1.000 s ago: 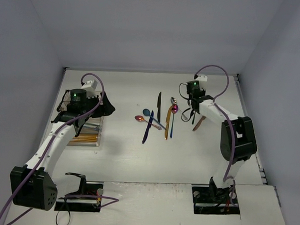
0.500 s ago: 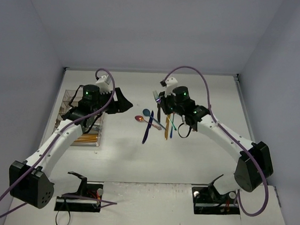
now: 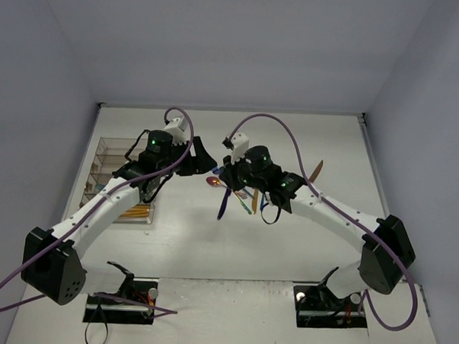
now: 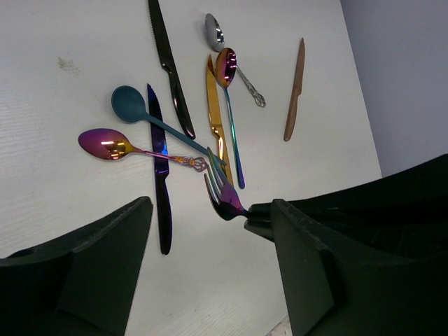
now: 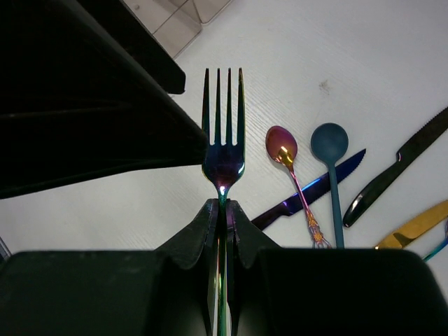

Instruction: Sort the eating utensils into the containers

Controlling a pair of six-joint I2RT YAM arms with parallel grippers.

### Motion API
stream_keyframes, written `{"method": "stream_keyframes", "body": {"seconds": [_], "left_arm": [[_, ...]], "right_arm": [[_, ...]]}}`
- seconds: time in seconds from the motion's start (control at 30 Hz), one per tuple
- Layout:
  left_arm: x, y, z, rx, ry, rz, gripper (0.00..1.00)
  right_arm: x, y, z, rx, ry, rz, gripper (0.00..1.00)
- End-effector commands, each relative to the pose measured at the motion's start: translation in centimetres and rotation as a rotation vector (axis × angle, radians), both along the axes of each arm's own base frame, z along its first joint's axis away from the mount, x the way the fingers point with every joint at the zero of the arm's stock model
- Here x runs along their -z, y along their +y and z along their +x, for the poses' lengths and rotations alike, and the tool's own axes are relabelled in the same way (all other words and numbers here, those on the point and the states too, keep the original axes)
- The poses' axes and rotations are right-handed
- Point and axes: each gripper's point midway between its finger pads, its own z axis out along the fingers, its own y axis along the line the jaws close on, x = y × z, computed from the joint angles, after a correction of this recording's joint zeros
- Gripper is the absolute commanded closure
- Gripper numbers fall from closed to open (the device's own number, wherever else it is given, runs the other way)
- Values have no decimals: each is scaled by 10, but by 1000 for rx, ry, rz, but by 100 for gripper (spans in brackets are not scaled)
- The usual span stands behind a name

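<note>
An iridescent fork (image 5: 222, 133) is pinched by its neck in my shut right gripper (image 5: 222, 210), tines pointing forward above the table; it also shows in the left wrist view as the fork (image 4: 222, 192). My left gripper (image 4: 210, 280) is open and empty, its fingers (image 4: 84, 280) spread just before the fork. Both meet mid-table: left gripper (image 3: 203, 159), right gripper (image 3: 228, 174). On the table lie a black knife (image 4: 170, 70), silver spoon (image 4: 215, 31), copper knife (image 4: 295, 91), gold knife (image 4: 215, 115), teal spoon (image 4: 129, 105), blue knife (image 4: 161, 175) and pink spoon (image 4: 105, 145).
The clear compartment tray (image 3: 108, 163) stands at the left, partly under my left arm, with gold utensils (image 3: 136, 211) in its near end. Its corner (image 5: 185, 17) shows at the top of the right wrist view. Grey walls close in the table.
My right arm swung left from the table's right side to the middle with the fork. My left arm came off the tray and moved right to meet it.
</note>
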Motion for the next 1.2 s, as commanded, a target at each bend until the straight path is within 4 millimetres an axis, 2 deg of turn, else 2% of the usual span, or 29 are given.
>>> {"method": "stream_keyframes", "body": {"seconds": [0.0,0.1,0.3,0.4,0.6,0.67,0.73,0.8,0.87,0.97,1.17], "left_arm": [[-25,-8,12,-33,-72,-75,41],[-25,-11,11,-31,-67,-89,56],[-18,-17,9,-23,-45,-103,78],[-16,-18,10,-26,-44,-110,82],[-6,-13,9,-52,-20,-93,100],[-7,-11,9,-66,-26,-91,100],[-9,-6,10,-89,-36,-81,100],[-4,6,10,-132,-24,-38,100],[-3,24,12,-202,-28,14,100],[-2,59,18,-327,-21,69,100],[1,168,22,-684,22,109,100]], "right_arm": [[-26,22,3,-22,-55,105,100],[-24,27,-1,-30,-50,111,100],[-22,31,-2,-30,-49,117,100],[-21,32,-2,-29,-52,119,100],[-20,33,-2,-33,-54,121,100],[-20,33,-1,-27,-55,119,94],[-19,31,-1,-17,-57,115,81],[-18,28,0,-7,-62,110,63],[-20,24,0,5,-72,108,49],[-24,12,2,43,-97,101,41],[-26,-24,4,116,-133,85,36]]}}
